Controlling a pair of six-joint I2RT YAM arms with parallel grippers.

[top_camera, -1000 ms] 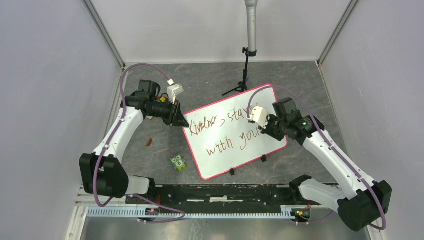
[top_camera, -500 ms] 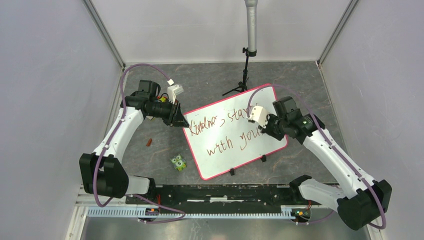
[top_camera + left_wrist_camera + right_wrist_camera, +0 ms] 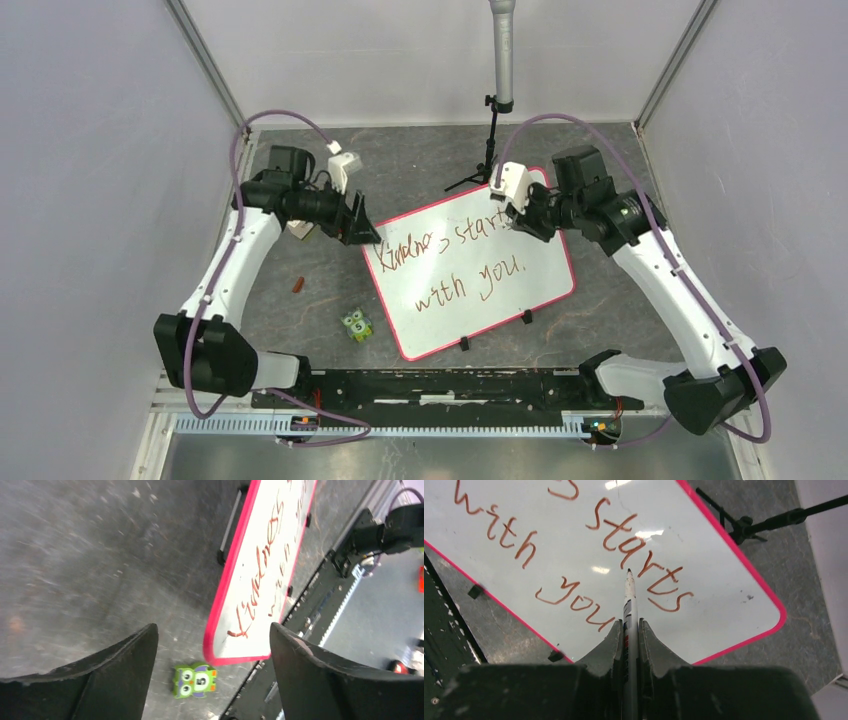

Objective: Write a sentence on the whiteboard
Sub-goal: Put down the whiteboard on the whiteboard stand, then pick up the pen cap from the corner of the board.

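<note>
The whiteboard [image 3: 540, 290] lies on the table [image 3: 620, 310] between the arms, with the sentence [image 3: 455, 265] on it (two lines). The right gripper [image 3: 629, 627] is closed around a marker [image 3: 629, 597]. The left gripper [image 3: 212, 630] is wide open and holds nothing.

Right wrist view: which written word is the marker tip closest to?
The word "starts": the marker tip sits among its middle letters; "with" and "you" lie aside.

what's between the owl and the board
Just a strip of bare table: the owl sits apart from the board, off its near-left edge. The top and left wrist views both show the gap.
</note>
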